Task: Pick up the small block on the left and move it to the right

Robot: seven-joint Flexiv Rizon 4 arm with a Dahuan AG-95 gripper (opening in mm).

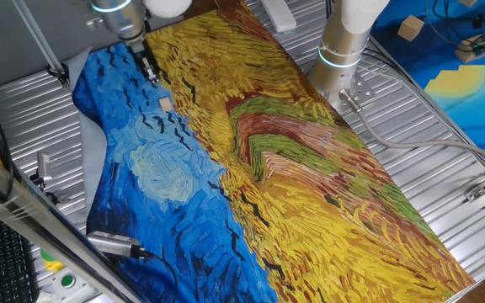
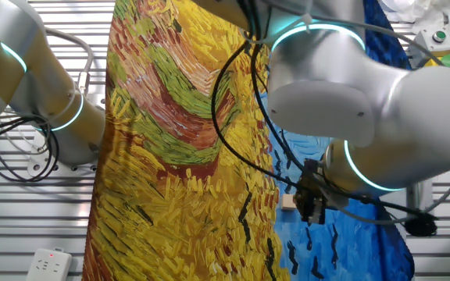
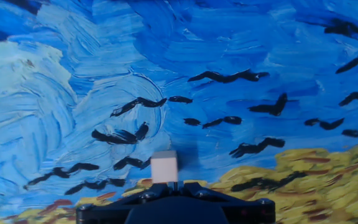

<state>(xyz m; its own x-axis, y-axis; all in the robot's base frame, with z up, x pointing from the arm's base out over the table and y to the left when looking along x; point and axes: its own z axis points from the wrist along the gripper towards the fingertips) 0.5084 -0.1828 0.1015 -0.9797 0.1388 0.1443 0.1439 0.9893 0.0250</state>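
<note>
The small block (image 1: 166, 104) is a tiny tan cube. It lies on the painted cloth (image 1: 310, 185), at the border between the blue and yellow areas. My gripper (image 1: 151, 74) hangs a short way behind it, apart from it, with the jaws together and nothing between them. In the other fixed view the block (image 2: 288, 201) sits just left of the gripper (image 2: 312, 209). In the hand view the block (image 3: 165, 167) stands on the blue cloth just beyond the dark fingertips (image 3: 174, 185).
A second arm's base (image 1: 342, 46) stands at the cloth's far edge. A larger pale wooden block (image 1: 410, 28) lies on another table beyond. A metal cylinder (image 1: 112, 244) lies on the cloth's near left edge. A power strip (image 2: 49, 264) sits on the ribbed tabletop.
</note>
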